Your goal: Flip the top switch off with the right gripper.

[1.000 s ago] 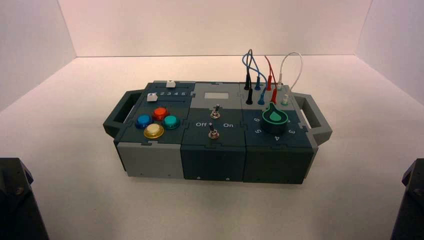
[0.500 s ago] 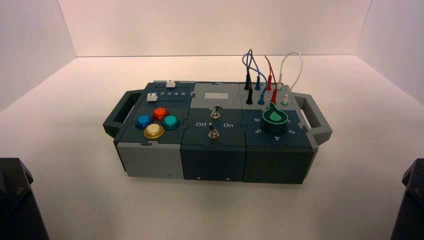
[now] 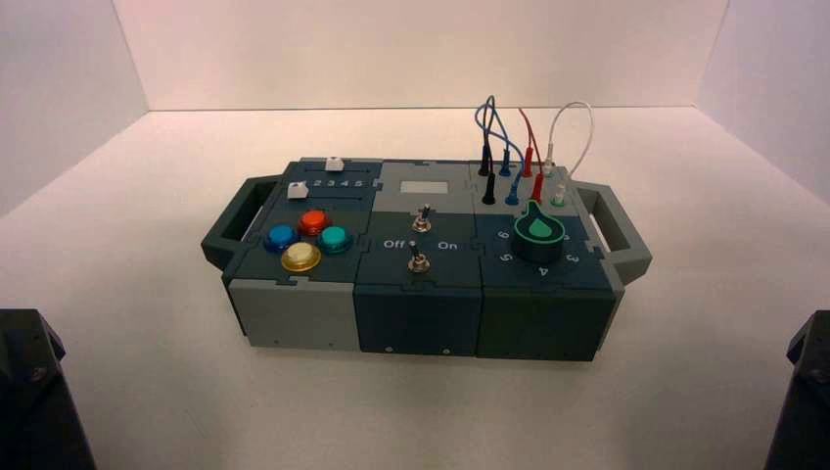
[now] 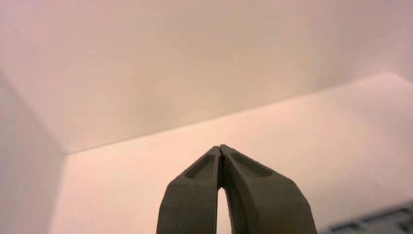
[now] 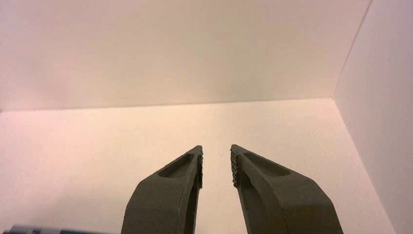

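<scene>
The top switch (image 3: 424,217) is a small silver toggle with a dark lever, standing on the middle panel of the box (image 3: 294,308). A second toggle (image 3: 418,260) like it sits just nearer on the same panel. Neither gripper shows in the high view. In the right wrist view my right gripper (image 5: 216,148) is open, with nothing between its fingers; it points over bare white floor towards the back wall, far from the switch. My left gripper (image 4: 220,147) is shut on nothing, its tips touching.
Left on the box are blue, red, teal and yellow push buttons (image 3: 308,238). A dial with a green pointer (image 3: 538,232) and plugged wires (image 3: 514,147) stand on its right. Handles stick out at both ends. Black arm blocks (image 3: 29,392) fill the near corners; white walls surround.
</scene>
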Robot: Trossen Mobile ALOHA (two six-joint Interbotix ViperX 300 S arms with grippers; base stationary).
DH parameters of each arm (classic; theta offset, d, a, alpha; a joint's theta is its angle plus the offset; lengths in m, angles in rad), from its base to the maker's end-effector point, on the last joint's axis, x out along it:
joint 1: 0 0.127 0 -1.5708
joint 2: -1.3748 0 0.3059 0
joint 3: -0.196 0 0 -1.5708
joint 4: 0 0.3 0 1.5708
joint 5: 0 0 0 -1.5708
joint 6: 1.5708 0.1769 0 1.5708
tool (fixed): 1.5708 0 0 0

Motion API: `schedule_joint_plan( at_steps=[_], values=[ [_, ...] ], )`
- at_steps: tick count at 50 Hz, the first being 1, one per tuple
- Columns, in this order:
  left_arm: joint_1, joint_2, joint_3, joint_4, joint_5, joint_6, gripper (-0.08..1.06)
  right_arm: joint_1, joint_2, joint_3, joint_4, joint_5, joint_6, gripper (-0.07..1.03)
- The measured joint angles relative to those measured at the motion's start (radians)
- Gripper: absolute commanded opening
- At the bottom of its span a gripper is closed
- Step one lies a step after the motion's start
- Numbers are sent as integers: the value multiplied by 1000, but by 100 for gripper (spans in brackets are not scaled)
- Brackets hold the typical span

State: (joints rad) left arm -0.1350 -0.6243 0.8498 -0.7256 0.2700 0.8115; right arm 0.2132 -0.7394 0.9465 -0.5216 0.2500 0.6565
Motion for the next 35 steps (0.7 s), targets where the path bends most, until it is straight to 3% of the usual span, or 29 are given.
schedule_joint_plan(
  at_steps=[9,16,24,29,30,33,35],
  values=[
    [0,34,-64,0,247,-97,-3,161,3,-46,15,146,0,31],
    [0,75,-100,11,410,-144,-3,272,46,-114,37,287,-6,29],
    [-2,133,-124,64,537,-184,-3,356,117,-201,69,439,-12,29],
    [-2,181,-132,163,604,-258,-3,419,178,-264,118,532,-15,30],
    [-2,183,-132,170,607,-262,-3,426,187,-272,127,545,-17,30],
    [-3,209,-132,258,637,-322,-3,451,216,-293,161,575,-25,30],
    [-3,215,-132,282,643,-339,-3,459,227,-299,176,588,-26,30]
  ],
)
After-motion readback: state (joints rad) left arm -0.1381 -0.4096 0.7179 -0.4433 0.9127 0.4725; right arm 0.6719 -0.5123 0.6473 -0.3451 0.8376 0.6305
